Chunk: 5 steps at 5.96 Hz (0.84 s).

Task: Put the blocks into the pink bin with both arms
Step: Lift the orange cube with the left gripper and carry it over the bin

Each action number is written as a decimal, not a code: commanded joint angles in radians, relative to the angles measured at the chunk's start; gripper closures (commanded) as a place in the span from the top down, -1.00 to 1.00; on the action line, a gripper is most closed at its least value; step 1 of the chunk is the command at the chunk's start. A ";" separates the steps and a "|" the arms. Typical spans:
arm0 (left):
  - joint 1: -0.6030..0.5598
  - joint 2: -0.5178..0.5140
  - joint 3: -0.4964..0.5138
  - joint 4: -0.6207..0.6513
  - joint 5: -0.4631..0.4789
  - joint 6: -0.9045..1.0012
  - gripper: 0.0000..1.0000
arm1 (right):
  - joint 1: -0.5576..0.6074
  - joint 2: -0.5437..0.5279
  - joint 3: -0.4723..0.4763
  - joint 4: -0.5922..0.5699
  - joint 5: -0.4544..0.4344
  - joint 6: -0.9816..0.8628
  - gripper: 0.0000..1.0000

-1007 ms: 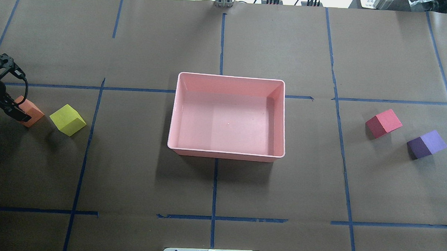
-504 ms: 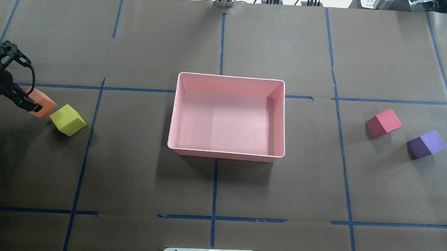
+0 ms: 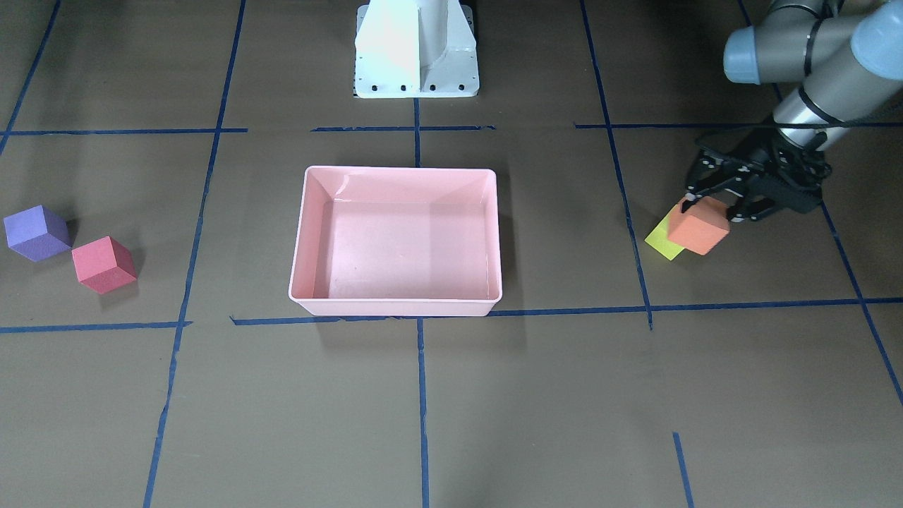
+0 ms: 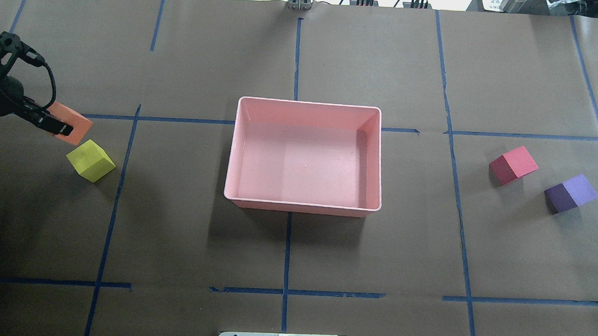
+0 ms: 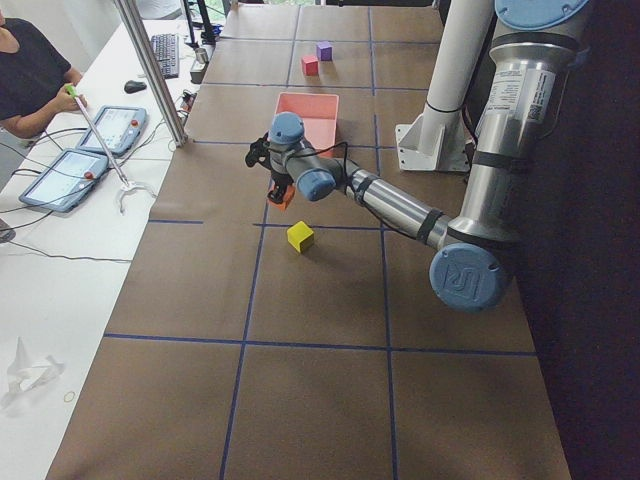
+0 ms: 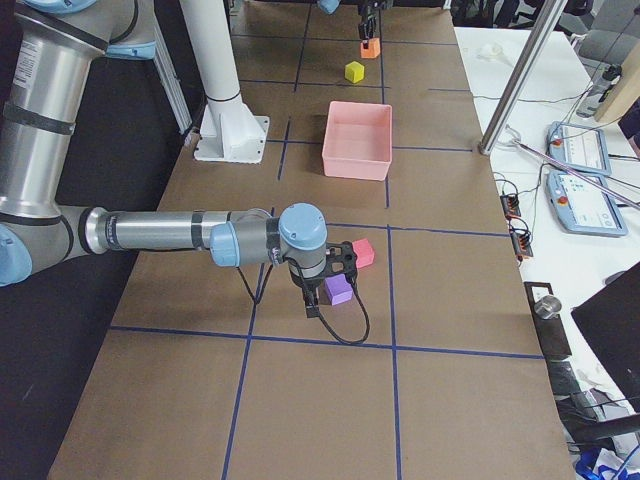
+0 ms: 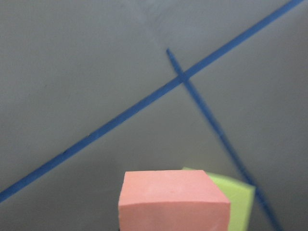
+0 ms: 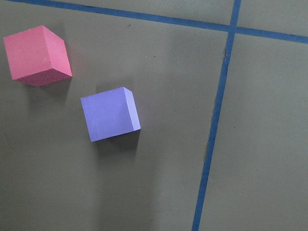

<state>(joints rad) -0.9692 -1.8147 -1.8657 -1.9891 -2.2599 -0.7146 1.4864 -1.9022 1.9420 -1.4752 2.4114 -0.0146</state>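
Observation:
My left gripper (image 3: pixel 710 207) is shut on the orange block (image 3: pixel 698 226) and holds it off the table, just above the yellow-green block (image 4: pixel 91 160). The orange block also shows in the overhead view (image 4: pixel 74 121) and low in the left wrist view (image 7: pixel 173 199). The pink bin (image 4: pixel 307 103) sits mid-table with no block in it. The red-pink block (image 4: pixel 513 165) and the purple block (image 4: pixel 570 193) lie on the table at the right. My right gripper (image 6: pixel 337 270) hovers over the purple block (image 6: pixel 338 291); it is open.
The white pedestal base (image 3: pixel 416 49) stands on the near side of the bin. Blue tape lines cross the brown table cover. A metal post (image 5: pixel 150 70) and operators' tablets (image 5: pixel 85 150) stand along the table's far side.
My left gripper has lifted the orange block off the table and carried it forward and toward the bin. The yellow-green block and the other blocks have not moved.

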 commanded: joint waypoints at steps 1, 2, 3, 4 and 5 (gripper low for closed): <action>0.222 -0.192 0.005 0.007 0.195 -0.310 -0.27 | -0.002 0.000 -0.002 0.000 0.000 0.001 1.00; 0.292 -0.245 0.014 0.009 0.236 -0.409 -0.27 | -0.002 0.002 0.000 0.000 0.000 0.001 1.00; 0.320 -0.326 0.078 0.010 0.281 -0.493 -0.28 | -0.023 0.003 0.000 0.000 0.000 0.008 1.00; 0.398 -0.424 0.170 0.004 0.434 -0.566 -0.28 | -0.041 0.012 0.000 0.001 0.002 0.011 1.00; 0.409 -0.426 0.177 -0.002 0.474 -0.566 -0.24 | -0.064 0.021 0.000 0.001 0.002 0.013 1.00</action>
<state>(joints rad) -0.5889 -2.2110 -1.7186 -1.9856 -1.8521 -1.2566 1.4438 -1.8894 1.9419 -1.4745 2.4126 -0.0038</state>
